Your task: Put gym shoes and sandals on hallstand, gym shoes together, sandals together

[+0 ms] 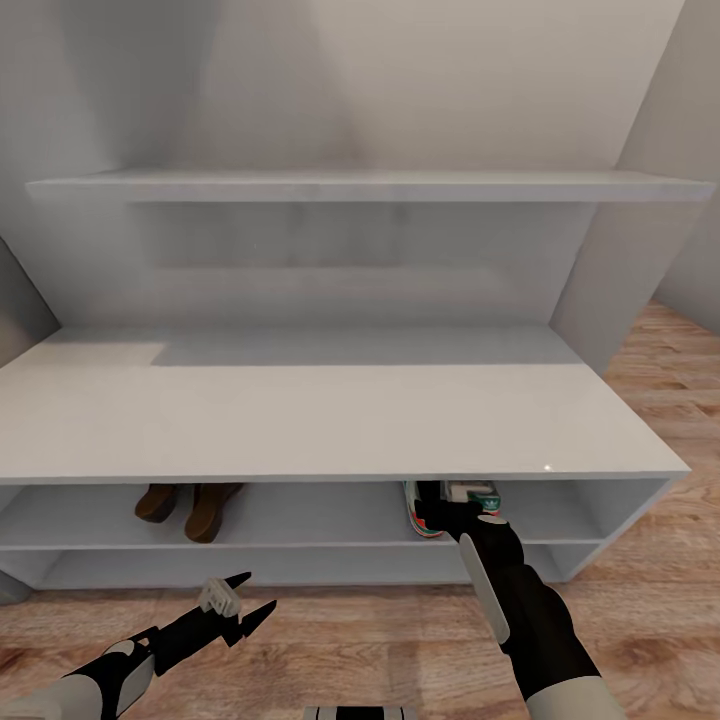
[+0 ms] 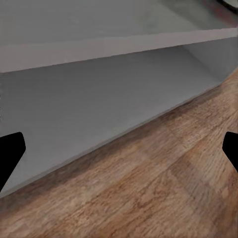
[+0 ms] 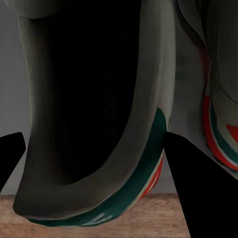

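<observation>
Shoes are nearly all housed now, by my judgement: two brown sandals (image 1: 188,506) stand side by side on the upper shelf of the rack (image 1: 330,420), well off toward my left arm, and two sneakers sit on the same shelf where my right pincer (image 1: 440,512) reaches in. Seen along that pincer, the nearer sneaker (image 3: 94,129) hangs heel toward me, one finger (image 3: 191,183) against its heel wall and the other finger off to the outer side, so I take it that I have the heel between my fingers; the second sneaker (image 3: 218,99) lies just beyond, beside it.

To finish this placement well, I should lower until the sole rests flat on the shelf, keep the held sneaker close beside its partner without shoving it, then release and draw straight back so the heel does not drag out over the shelf edge toward the floor (image 1: 660,400).

My left pincer (image 1: 240,605) hovers spread and empty above the wood planks, in front of the rack's lower bay (image 2: 99,104).
</observation>
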`<state>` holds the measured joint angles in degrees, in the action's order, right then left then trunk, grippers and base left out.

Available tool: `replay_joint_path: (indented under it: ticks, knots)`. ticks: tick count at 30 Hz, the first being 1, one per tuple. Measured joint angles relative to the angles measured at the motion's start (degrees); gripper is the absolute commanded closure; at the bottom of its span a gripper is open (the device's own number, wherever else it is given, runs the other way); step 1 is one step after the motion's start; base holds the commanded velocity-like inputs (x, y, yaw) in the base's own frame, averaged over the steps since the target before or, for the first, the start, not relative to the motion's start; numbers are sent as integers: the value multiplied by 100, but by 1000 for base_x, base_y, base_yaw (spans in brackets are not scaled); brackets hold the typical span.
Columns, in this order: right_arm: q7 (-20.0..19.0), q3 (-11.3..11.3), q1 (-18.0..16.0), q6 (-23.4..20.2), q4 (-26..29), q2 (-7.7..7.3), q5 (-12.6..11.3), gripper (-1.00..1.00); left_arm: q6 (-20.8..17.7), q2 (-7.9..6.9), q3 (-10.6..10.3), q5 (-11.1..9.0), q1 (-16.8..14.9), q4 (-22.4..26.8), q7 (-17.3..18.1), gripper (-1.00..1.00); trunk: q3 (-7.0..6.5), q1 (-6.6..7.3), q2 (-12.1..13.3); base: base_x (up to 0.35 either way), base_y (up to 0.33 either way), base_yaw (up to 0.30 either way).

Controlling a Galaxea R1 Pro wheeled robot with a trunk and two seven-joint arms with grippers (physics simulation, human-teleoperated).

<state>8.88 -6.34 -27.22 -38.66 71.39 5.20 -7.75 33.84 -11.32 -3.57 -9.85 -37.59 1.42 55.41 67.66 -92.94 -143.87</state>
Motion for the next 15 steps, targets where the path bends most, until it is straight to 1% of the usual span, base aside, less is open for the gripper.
replay_joint_path:
  ticks: [10, 15]
  knots:
    - [0, -1, 0, 0, 0, 0, 1, 100, 0, 0, 0, 1, 0, 1, 0, -100, 0, 0, 0, 2, 0, 0]
    - [0, 0, 0, 0, 0, 0, 0, 100, 0, 0, 0, -1, 0, 0, 0, -100, 0, 1, 0, 75, 0, 0]
